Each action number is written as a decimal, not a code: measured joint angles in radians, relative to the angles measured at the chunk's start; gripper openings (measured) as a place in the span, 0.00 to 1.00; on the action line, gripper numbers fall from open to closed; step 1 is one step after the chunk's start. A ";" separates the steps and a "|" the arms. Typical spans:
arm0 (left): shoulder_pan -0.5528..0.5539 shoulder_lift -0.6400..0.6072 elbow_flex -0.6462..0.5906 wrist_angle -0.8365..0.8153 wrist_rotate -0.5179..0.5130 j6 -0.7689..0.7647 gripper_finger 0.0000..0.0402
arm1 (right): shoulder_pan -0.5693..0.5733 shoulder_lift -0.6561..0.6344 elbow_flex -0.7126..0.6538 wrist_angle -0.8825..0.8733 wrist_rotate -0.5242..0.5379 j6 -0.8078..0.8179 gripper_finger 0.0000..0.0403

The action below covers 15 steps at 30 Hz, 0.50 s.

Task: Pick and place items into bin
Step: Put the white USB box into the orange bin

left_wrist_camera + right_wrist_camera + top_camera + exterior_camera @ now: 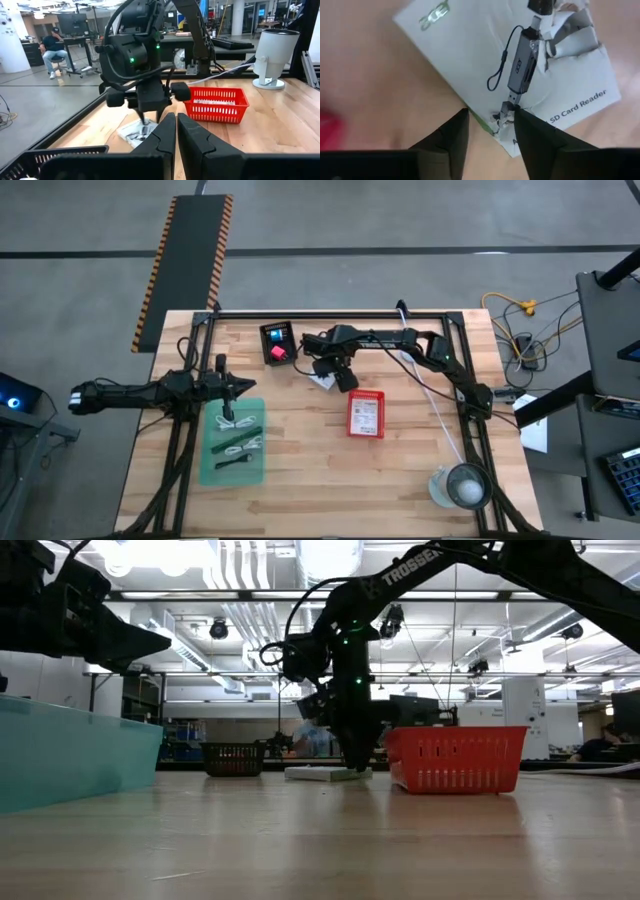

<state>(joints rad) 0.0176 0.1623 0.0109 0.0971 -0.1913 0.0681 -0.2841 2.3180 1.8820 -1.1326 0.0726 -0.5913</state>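
Right gripper (490,122) sits low over white packet (485,55) near table centre, fingers part-open straddling its edge, not yet clamped. Red bin (366,415) just beside it holds something white, can't tell what. Black tray (277,342) still holds blue and red cubes. Cable pieces (238,442) lie in green tray (212,465). Left gripper (176,131) is closed and empty, hovering over that tray. Most items are already in the bins.

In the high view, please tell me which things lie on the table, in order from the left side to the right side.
Green tray with cable pieces → black basket holding red and blue items → white packet under the right gripper → red basket → white lamp.
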 joint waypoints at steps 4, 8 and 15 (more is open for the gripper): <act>0.000 0.000 0.000 0.000 0.000 0.000 0.00 | 0.006 0.000 0.004 -0.062 -0.100 -0.010 0.29; 0.000 -0.001 0.000 0.000 0.000 0.000 0.00 | 0.025 0.000 0.003 -0.063 -0.109 -0.010 0.24; 0.000 -0.001 0.000 0.000 0.000 0.000 0.00 | 0.063 -0.002 0.051 -0.056 -0.102 0.013 0.22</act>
<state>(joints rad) 0.0177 0.1612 0.0113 0.0971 -0.1913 0.0681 -0.2215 2.3157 1.9326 -1.1887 -0.0297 -0.5786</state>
